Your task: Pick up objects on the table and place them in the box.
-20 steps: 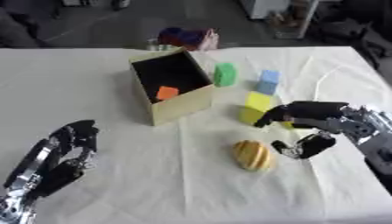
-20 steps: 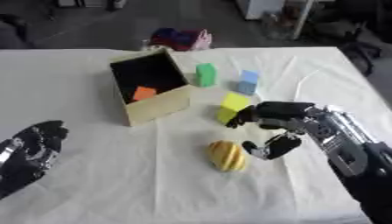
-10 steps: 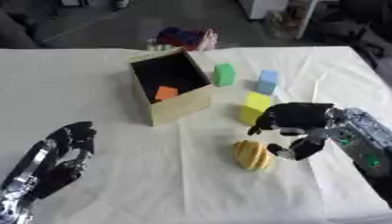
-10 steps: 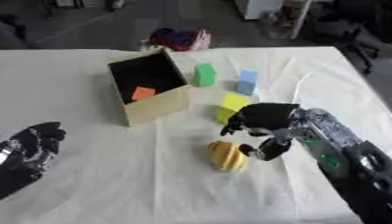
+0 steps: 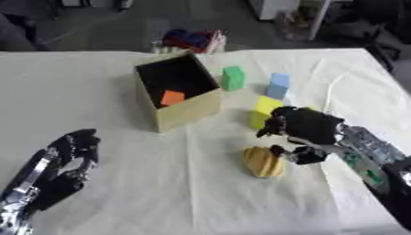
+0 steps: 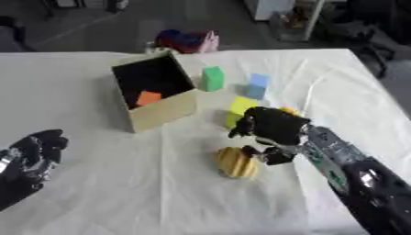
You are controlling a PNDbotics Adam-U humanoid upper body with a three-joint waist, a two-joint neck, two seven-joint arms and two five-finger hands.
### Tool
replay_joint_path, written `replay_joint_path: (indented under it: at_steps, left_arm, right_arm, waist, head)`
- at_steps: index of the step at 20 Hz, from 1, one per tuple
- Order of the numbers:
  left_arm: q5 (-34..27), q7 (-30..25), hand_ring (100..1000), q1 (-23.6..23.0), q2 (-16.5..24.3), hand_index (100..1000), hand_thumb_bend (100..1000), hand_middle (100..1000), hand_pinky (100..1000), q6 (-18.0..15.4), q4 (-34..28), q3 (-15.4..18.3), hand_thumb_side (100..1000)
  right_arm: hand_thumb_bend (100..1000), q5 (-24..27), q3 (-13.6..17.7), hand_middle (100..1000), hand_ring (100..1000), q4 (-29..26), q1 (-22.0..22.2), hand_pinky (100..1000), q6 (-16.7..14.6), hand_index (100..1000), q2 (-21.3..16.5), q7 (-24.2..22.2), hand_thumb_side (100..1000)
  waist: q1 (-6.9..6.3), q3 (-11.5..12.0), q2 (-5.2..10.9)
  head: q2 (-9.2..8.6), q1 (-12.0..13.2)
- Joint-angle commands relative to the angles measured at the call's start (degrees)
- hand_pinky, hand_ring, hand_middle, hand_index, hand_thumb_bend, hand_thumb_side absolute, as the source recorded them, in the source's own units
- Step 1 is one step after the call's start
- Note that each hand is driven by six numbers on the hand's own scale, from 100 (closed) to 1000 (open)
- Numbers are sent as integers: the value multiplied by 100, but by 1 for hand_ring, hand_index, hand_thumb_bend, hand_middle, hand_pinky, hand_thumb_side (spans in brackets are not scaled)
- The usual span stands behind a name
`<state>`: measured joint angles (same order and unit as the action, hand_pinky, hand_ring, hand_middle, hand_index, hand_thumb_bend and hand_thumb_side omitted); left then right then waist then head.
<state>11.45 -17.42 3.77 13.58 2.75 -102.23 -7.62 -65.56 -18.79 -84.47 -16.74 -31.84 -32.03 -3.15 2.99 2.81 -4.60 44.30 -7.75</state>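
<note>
- The right hand has slid leftward over the last second and now hangs just beside the ridged yellow-orange lump, fingers curled but holding nothing.
- A grasp looks close; the lump lies on the white-clothed bench, apart from the open cardboard box.
- Open cloth leaves room; the left hand rests open, lower left.

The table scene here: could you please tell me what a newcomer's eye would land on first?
Probably the right robot hand, poised over a ridged yellow object near the middle of the table. Behind it stands an open box with an orange block inside, and green, blue and yellow blocks to the box's right. The left robot hand rests at the lower left.
</note>
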Motion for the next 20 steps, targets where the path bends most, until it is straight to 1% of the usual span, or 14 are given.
replay_joint_path:
  at_steps: [1, 4, 6, 8, 12, 13, 15, 18, 20]
  left_arm:
    - [-10, -18, 810, 40, 73, 873, 100, 728, 830, -9, -88, 7, 455]
    - [-6, -10, 810, 37, 83, 873, 100, 728, 830, -6, -86, 14, 456]
    - [-3, -10, 810, 35, 89, 873, 100, 729, 830, -7, -86, 15, 456]
    - [2, -7, 810, 33, 96, 873, 100, 729, 831, -7, -86, 20, 455]
    - [9, 0, 810, 30, 111, 873, 100, 729, 830, -8, -85, 25, 455]
    - [11, -2, 810, 27, 113, 873, 100, 729, 831, -8, -84, 24, 456]
    - [13, -7, 810, 26, 113, 873, 100, 729, 831, -10, -84, 19, 456]
    - [17, -12, 810, 30, 113, 873, 100, 729, 831, -13, -83, 16, 455]
    - [20, -13, 810, 34, 114, 873, 100, 729, 831, -15, -83, 16, 454]
  right_arm:
    - [100, -49, 5, 735, 806, 86, -4, 865, -126, 919, -158, 54, 101]
    - [100, 243, 23, 842, 870, 20, 43, 879, -340, 954, -311, -377, 106]
    - [100, 479, 56, 883, 896, -133, 63, 888, -428, 965, -444, -760, 110]
    - [100, 709, 97, 896, 908, -314, 88, 892, -446, 972, -580, -1167, 120]
    - [100, 1320, 143, 895, 905, -613, 143, 889, -379, 979, -865, -1831, 193]
    - [100, 1484, 129, 899, 909, -657, 154, 891, -363, 981, -922, -1987, 216]
    - [100, 1789, 97, 902, 912, -747, 152, 893, -340, 982, -993, -2305, 231]
    - [100, 2079, 62, 912, 920, -893, 109, 899, -318, 982, -1006, -2635, 235]
    - [100, 2126, 20, 957, 958, -979, 55, 922, -336, 990, -1001, -2773, 233]
  waist:
    - [75, 7, 62]
    - [85, 9, 63]
    - [95, 9, 63]
    - [104, 10, 64]
    - [124, 9, 73]
    - [132, 9, 77]
    - [142, 9, 85]
    - [141, 15, 88]
    - [137, 25, 87]
  head:
    - [-18, -18]
    - [-18, -11]
    - [-18, -15]
    - [-18, -9]
    - [-18, 5]
    - [-18, 6]
    - [-18, 9]
    - [-18, 14]
    - [-18, 9]
